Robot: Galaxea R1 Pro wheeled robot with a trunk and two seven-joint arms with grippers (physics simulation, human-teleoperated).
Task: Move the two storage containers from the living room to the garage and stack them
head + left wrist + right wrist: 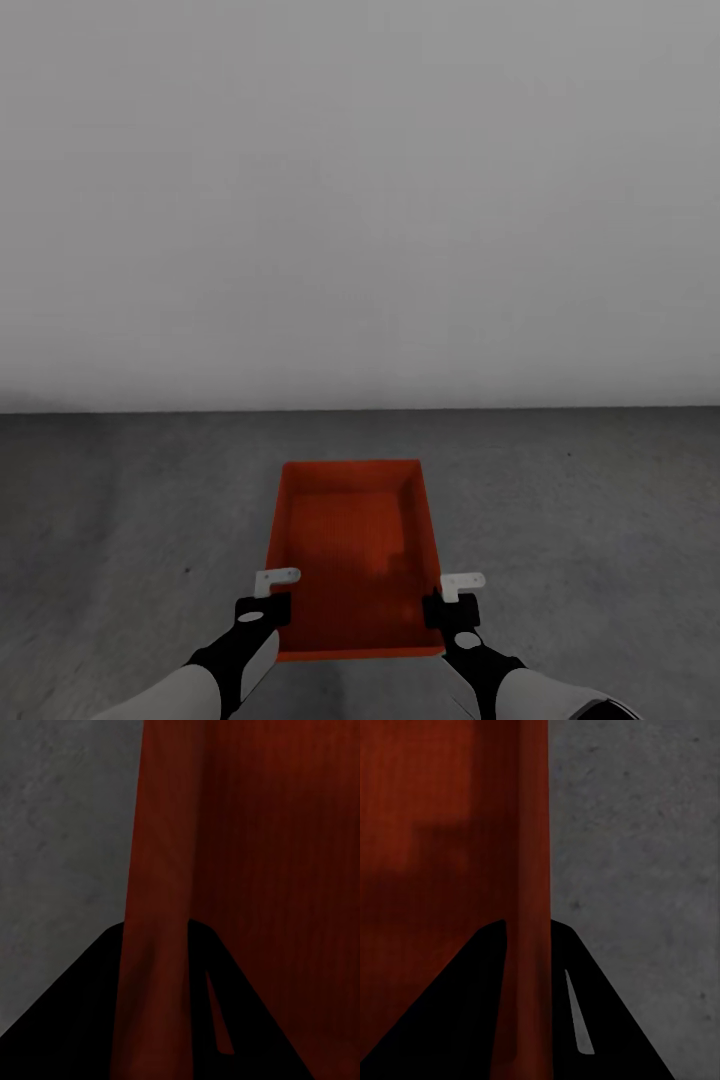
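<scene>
One storage container (pixel 352 545), an orange-red open-top bin, sits in your head view in front of you, above the dark grey concrete floor (pixel 120 500) of the garage, with the plain pale grey wall (pixel 360 200) rising beyond its far end. Whether the bin's underside touches the concrete cannot be told from these views. You hold the bin by its two long walls near the end closest to you: your left gripper (pixel 268 598) is at the bin's left wall and your right gripper (pixel 452 598) is at its right wall, each arm's black wrist and white forearm running back from the bin toward you. In the left wrist view, the left gripper (pixel 155 937) has its two dark fingers (pixel 82 1020) on either side of the thin red wall (pixel 157 870), one finger outside the bin over the concrete and the other inside over the finely ribbed bottom (pixel 285 870); the claw is pinching that wall. In the right wrist view, the right gripper (pixel 526 934) straddles the opposite wall (pixel 532 832) in the same manner, with one finger (pixel 607 1027) on the concrete side and the other inside the bin, so this claw too is clamped on the container's wall. The bin's interior appears bare, with darker shaded patches on its bottom near the right wall.
</scene>
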